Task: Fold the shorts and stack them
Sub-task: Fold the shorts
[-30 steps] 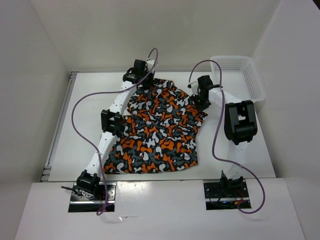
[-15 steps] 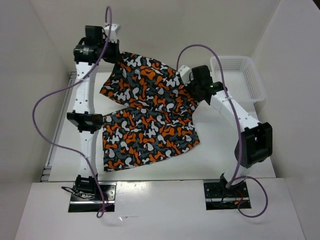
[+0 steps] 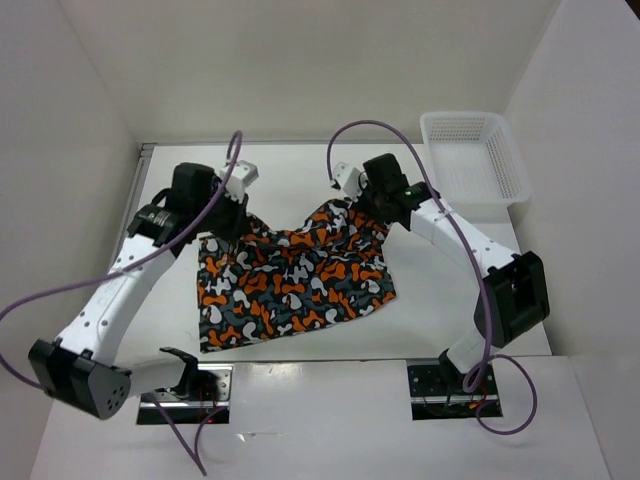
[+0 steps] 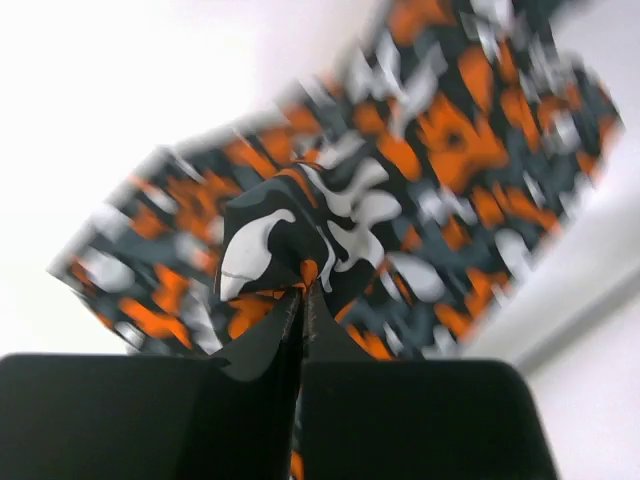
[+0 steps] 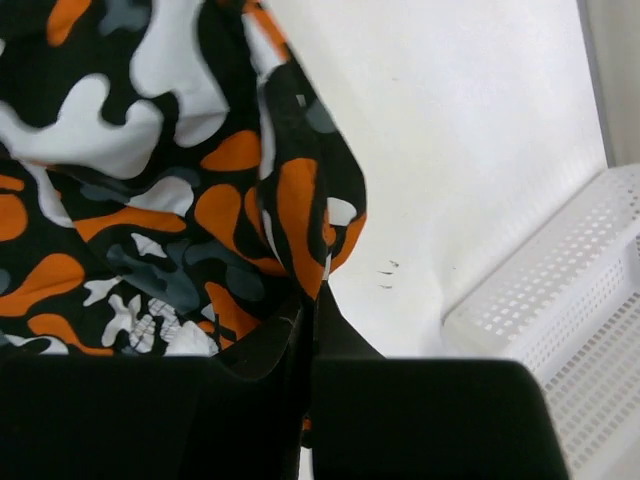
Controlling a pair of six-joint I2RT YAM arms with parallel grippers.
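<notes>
We hold the soft shorts with orange, black, white and grey-teal camouflage print (image 3: 295, 285) by their far corners. The left gripper (image 4: 302, 298) and right gripper (image 5: 309, 303) are each clamped on a fold, and the near part lies on the white table (image 3: 445, 290).

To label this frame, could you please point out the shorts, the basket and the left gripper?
shorts (image 3: 290, 285): top view, middle of the spread fabric.
basket (image 3: 460, 116): top view, on its far rim.
left gripper (image 4: 303, 292): left wrist view, between its fingertips, shut on a pinch of fabric.
</notes>
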